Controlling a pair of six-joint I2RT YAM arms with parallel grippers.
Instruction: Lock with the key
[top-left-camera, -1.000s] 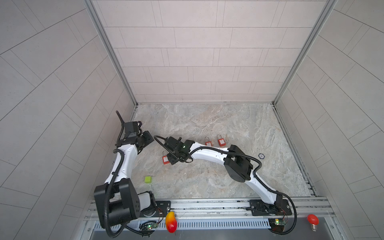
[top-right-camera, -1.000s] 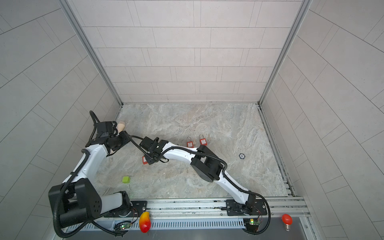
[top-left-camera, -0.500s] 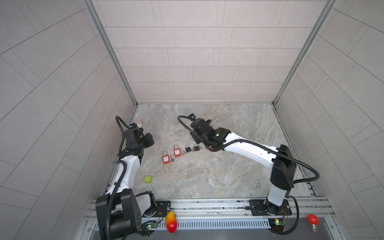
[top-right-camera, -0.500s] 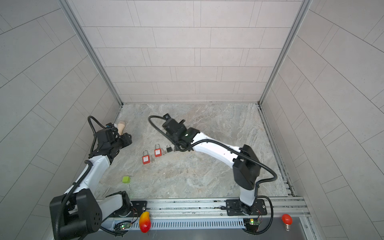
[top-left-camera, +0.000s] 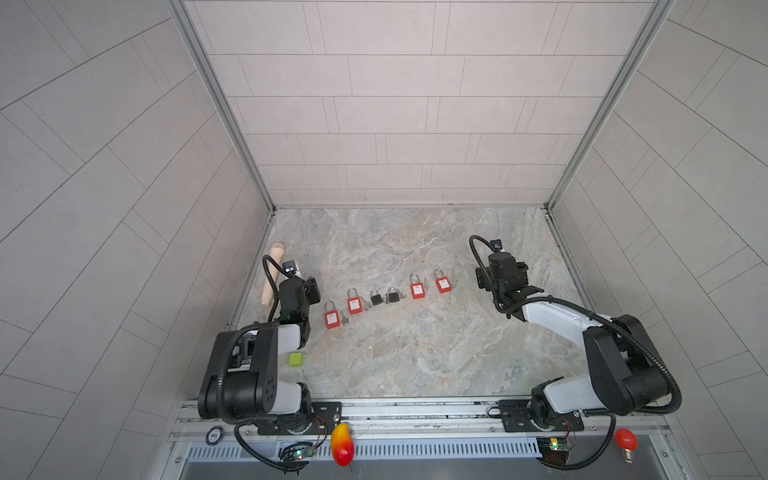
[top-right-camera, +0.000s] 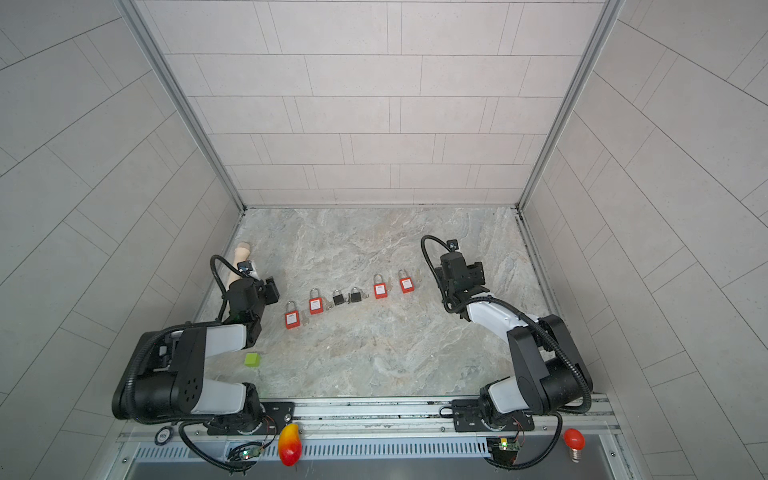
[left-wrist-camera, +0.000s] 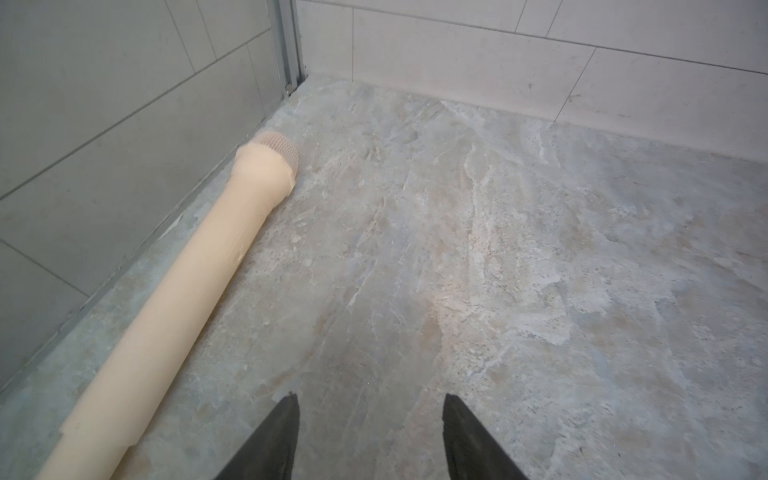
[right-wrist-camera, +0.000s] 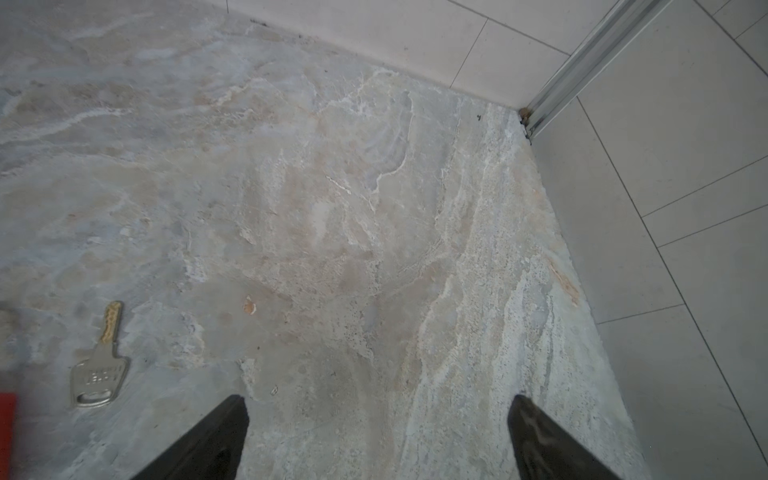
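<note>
Several padlocks lie in a row across the marble floor in both top views, red ones (top-left-camera: 331, 318) (top-left-camera: 443, 284) at the ends and two black ones (top-left-camera: 376, 298) (top-right-camera: 355, 296) in the middle. A small silver key (top-left-camera: 344, 319) lies beside each. The right wrist view shows one key (right-wrist-camera: 99, 365) flat on the floor, next to a red padlock's edge (right-wrist-camera: 6, 432). My right gripper (right-wrist-camera: 378, 399) stands wide open and empty, to the right of the row. My left gripper (left-wrist-camera: 370, 399) is open and empty, at the row's left end.
A beige tube (left-wrist-camera: 166, 311) lies along the left wall (top-left-camera: 272, 274), close to my left gripper. A green cube (top-left-camera: 296, 359) sits near the left arm's base. Tiled walls close in the floor on three sides. The right wall is near my right gripper.
My right arm has swung from over the padlocks on the left back to the right side, and its jaws have opened wide. The left arm has drawn back toward the front.
</note>
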